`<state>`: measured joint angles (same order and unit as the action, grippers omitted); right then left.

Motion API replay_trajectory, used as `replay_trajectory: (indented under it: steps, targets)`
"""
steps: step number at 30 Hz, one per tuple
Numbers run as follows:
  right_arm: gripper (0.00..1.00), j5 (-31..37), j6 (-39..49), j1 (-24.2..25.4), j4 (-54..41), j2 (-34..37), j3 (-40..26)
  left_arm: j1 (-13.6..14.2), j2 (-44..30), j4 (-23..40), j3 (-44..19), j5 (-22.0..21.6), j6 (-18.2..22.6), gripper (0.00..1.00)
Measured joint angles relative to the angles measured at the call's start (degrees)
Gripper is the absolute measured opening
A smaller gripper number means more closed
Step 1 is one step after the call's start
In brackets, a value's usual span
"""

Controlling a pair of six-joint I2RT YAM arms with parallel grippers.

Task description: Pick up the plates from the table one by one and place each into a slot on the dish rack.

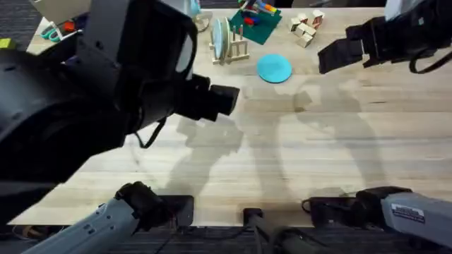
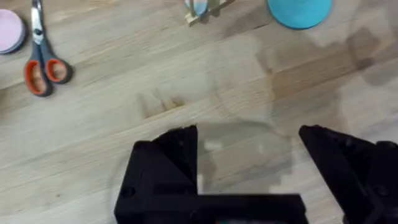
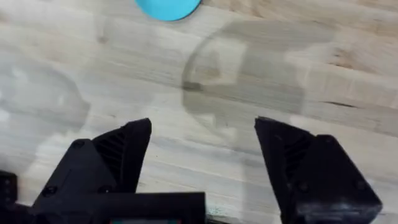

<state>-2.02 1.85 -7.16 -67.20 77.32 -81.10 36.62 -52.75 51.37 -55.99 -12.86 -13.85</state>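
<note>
The sky-blue plate (image 1: 274,68) lies flat on the table (image 1: 318,141), just to the right of the dish rack (image 1: 233,48). A pale plate (image 1: 220,39) stands upright between the rack's pegs. My left gripper (image 1: 222,101) hovers high, to the near left of the rack; in its wrist view the left gripper (image 2: 249,149) is open over bare wood, with the blue plate (image 2: 300,9) and the rack (image 2: 202,11) farther off. To the right of the blue plate, my right gripper (image 1: 330,56) is raised. The wrist view shows the right gripper (image 3: 205,137) open and empty, the blue plate (image 3: 168,7) beyond it.
A green tray (image 1: 258,25) of colourful blocks sits behind the rack, with loose wooden blocks (image 1: 307,29) to its right. Orange-handled scissors (image 2: 40,59) and a pink dish (image 2: 9,31) lie to the left of the rack.
</note>
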Motion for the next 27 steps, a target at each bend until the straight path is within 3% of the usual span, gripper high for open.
replay_trajectory:
  steps: [3,9,11,20,27]
  targets:
    - [0.995,-0.89,1.46,0.0,-0.13,-0.02,0.0,0.0,-1.21,-2.84,0.0,1.68,-1.04,0.947]
    - [0.995,-1.46,2.7,0.0,-0.28,0.0,0.0,0.0,-3.16,-11.19,0.0,6.08,-4.22,0.085]
    - [0.995,-1.49,2.76,0.0,-0.31,-0.02,0.0,0.0,-3.67,-13.57,0.0,7.62,-6.76,0.043]
    - [0.995,-1.53,2.95,0.0,-0.33,0.0,0.0,0.0,-4.35,-20.8,0.0,14.99,-19.73,0.041]
    - [0.995,-1.88,2.93,0.0,-0.33,-0.02,0.0,0.0,-6.55,-27.75,0.0,19.38,-23.88,0.04]
